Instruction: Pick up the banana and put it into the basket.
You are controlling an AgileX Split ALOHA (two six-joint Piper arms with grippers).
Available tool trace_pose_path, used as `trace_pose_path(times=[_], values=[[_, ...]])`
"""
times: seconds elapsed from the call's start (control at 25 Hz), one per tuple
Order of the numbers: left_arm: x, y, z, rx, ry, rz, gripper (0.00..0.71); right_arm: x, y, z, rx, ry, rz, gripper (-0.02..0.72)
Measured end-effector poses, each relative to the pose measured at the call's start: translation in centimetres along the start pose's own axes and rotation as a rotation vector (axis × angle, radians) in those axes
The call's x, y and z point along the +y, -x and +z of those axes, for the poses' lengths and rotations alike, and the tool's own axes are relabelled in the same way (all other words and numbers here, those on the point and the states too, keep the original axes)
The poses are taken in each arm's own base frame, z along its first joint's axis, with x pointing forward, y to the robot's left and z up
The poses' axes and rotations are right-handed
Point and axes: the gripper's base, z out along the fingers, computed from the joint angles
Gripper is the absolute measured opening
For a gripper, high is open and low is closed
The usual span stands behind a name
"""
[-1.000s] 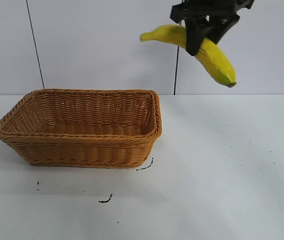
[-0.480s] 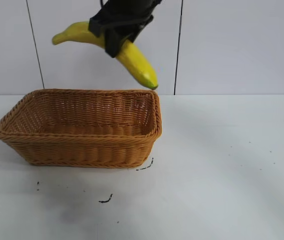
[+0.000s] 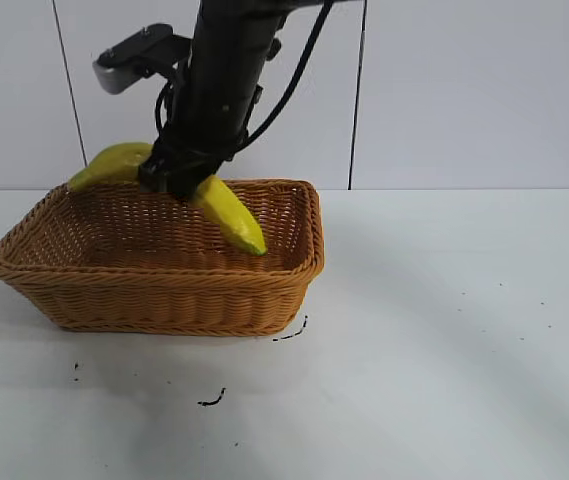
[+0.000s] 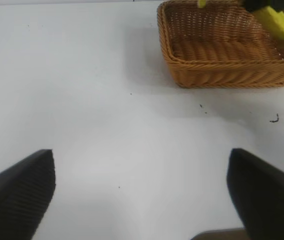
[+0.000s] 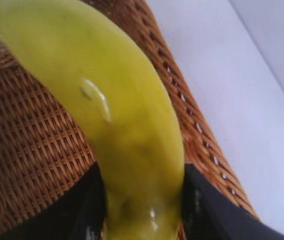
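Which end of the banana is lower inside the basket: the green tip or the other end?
The green tip: it dips below the basket rim, while the banana's other end sticks above the rim beside the right pincer.

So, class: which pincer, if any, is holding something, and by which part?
The right pincer is shut on the banana around its middle, over the basket. The left pincer is open and holds nothing.

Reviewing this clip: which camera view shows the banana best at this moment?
The exterior view: the banana shows from stem to greenish tip, held by the right claw and dipping into the basket. The right wrist view shows only its middle, close up; the left wrist view shows its tip half and a bit of the other end, far off.
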Motion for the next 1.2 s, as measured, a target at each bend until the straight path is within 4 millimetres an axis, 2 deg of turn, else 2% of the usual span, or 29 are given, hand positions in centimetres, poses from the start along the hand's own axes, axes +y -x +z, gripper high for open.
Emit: trace_pose_path(times=[0.12, 0.28, 0.32, 0.36, 0.44, 0.48, 0.6, 0.76, 0.96, 1.08, 1.2], values=[[0.0, 0.0, 0.0, 0.000, 0.000, 0.000, 0.693, 0.4, -0.1, 0.7, -0.007, 0.029, 0.026, 0.292], [0.0, 0.0, 0.0, 0.000, 0.000, 0.000, 0.693, 0.4, 0.1, 0.6, -0.024, 0.030, 0.034, 0.292], [0.0, 0.0, 0.0, 0.000, 0.000, 0.000, 0.693, 0.4, 0.1, 0.6, -0.024, 0.030, 0.034, 0.314], [0.0, 0.0, 0.0, 0.000, 0.000, 0.000, 0.693, 0.4, 0.1, 0.6, -0.024, 0.030, 0.034, 0.362], [0.0, 0.0, 0.0, 0.000, 0.000, 0.000, 0.693, 0.4, 0.1, 0.6, -0.026, 0.034, 0.038, 0.536], [0.0, 0.0, 0.0, 0.000, 0.000, 0.000, 0.693, 0.4, 0.1, 0.5, -0.027, 0.033, 0.038, 0.600], [0.0, 0.0, 0.0, 0.000, 0.000, 0.000, 0.693, 0.4, 0.0, 0.3, -0.011, 0.036, 0.041, 0.673], [0.0, 0.0, 0.0, 0.000, 0.000, 0.000, 0.693, -0.2, 0.4, -1.4, -0.007, 0.001, 0.129, 0.690], [0.0, 0.0, 0.0, 0.000, 0.000, 0.000, 0.693, -1.8, 1.4, -6.0, -0.056, -0.051, 0.319, 0.690], [0.0, 0.0, 0.0, 0.000, 0.000, 0.000, 0.693, -3.5, 0.5, -7.8, -0.034, -0.055, 0.407, 0.690], [0.0, 0.0, 0.0, 0.000, 0.000, 0.000, 0.693, -6.4, -1.8, -8.1, 0.019, -0.064, 0.496, 0.690]])
